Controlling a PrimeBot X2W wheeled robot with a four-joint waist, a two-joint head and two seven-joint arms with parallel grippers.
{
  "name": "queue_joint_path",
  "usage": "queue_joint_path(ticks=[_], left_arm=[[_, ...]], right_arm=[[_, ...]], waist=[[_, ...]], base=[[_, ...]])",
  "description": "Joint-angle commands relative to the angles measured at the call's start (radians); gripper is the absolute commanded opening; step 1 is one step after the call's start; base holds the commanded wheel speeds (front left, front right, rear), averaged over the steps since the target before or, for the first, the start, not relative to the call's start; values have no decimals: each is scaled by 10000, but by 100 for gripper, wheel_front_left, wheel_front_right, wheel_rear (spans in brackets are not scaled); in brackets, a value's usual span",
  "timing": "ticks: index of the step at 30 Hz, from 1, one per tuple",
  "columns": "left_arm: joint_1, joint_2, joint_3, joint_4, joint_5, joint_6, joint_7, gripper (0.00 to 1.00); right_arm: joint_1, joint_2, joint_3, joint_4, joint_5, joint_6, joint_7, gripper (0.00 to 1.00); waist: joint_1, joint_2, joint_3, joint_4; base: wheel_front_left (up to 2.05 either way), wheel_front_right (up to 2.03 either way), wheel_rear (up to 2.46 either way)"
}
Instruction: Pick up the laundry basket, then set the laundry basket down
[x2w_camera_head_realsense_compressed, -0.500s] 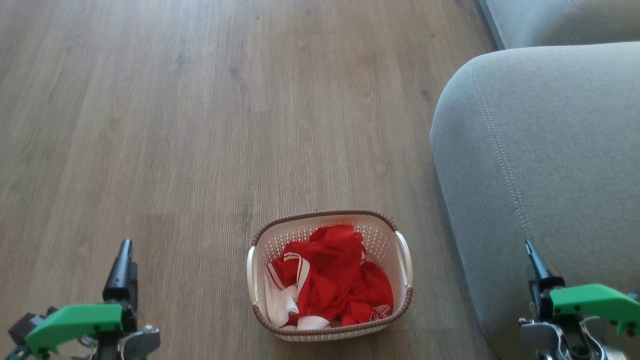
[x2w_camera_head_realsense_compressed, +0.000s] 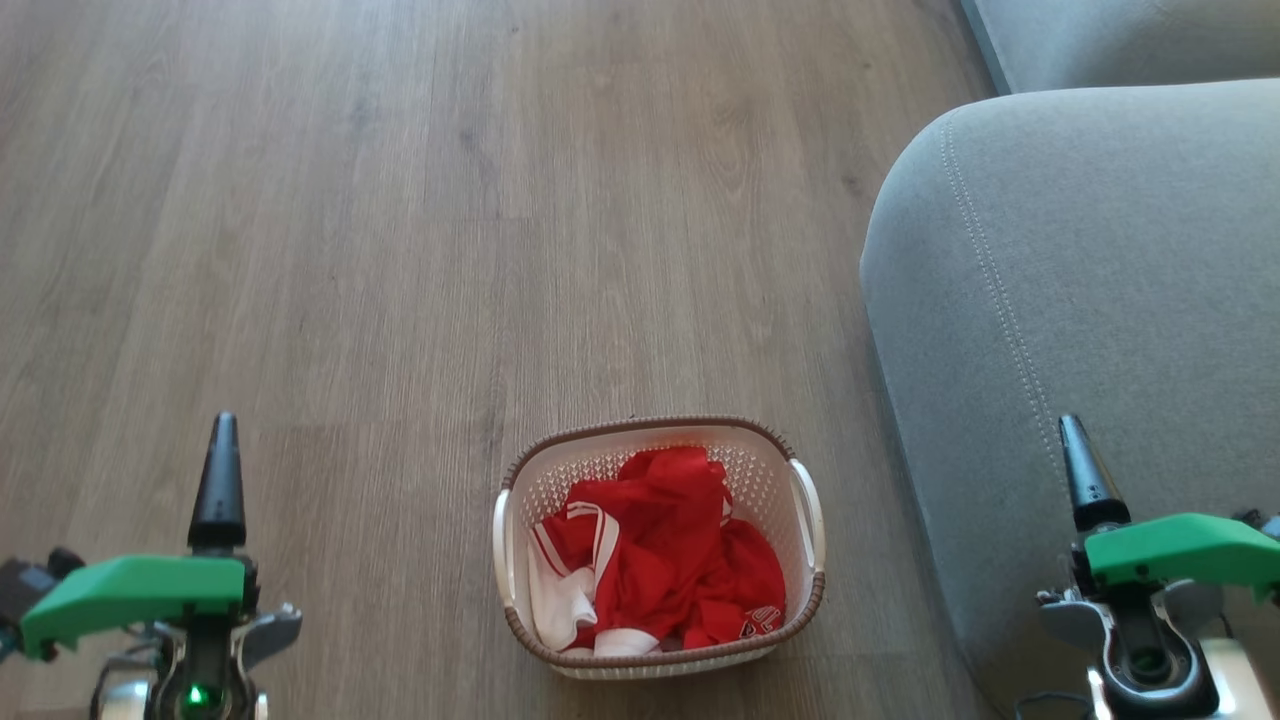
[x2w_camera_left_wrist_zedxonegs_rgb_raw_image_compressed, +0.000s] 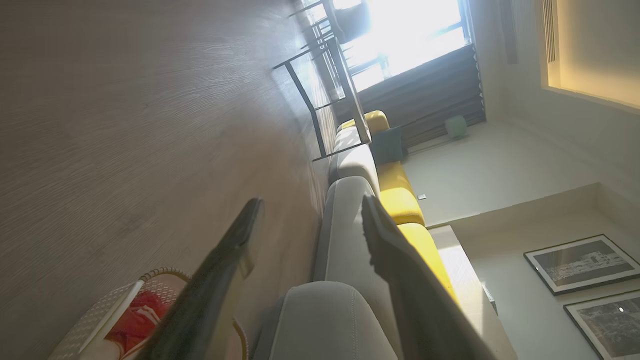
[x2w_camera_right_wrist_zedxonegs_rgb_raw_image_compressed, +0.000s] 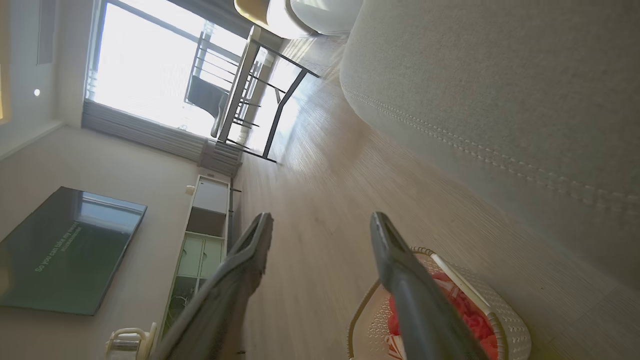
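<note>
Head view: your left tool (x2w_camera_head_realsense_compressed: 220, 445) and right tool (x2w_camera_head_realsense_compressed: 1078, 450) had pushed further forward, flanking the laundry basket (x2w_camera_head_realsense_compressed: 650, 426), unmoved on the floor (x2w_camera_head_realsense_compressed: 400, 250).
Left wrist view: jaws spread, empty.
Right wrist view: likewise released, so your pickup was not yet begun.

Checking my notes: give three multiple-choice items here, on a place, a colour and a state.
1. Where does the laundry basket stand? A on a table; B on the floor beside the sofa; C on a shelf.
2. What colour is most of the clothing in it? A blue; B red; C green.
3. How is the left pincer? A open and empty; B shut on a handle; C shut on cloth.
Answers: 1 B, floor under it, sofa alongside; 2 B, red fabric fills it; 3 A, fingers apart, nothing between.
</note>
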Motion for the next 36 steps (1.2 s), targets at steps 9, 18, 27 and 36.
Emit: queue_joint_path(ticks=[9, 18, 27, 36], left_arm=[[-819, 99, -375, -1331, 1879, 656, -323, 100], [-1051, 104, -1069, -1967, 3872, 1374, -588, 100], [-1263, 600, -2363, -2099, 5857, 2316, -851, 100], [-1560, 1360, -4004, -1568, 6998, 3450, -1116, 100]], right_arm=[[-924, -92, 308, -976, -1786, 33, -370, 100], [-1091, -104, 614, -1446, -3448, 36, -634, 100], [-1259, -115, 917, -1738, -5095, 39, -896, 100], [-1325, -126, 1492, -1715, -6909, 43, -1160, 100]], waist=[[0, 0, 81, 109], [0, 0, 119, 307], [0, 0, 144, 376], [0, 0, 125, 372]], base=[[0, 0, 0], [0, 0, 0], [0, 0, 0], [0, 0, 0]])
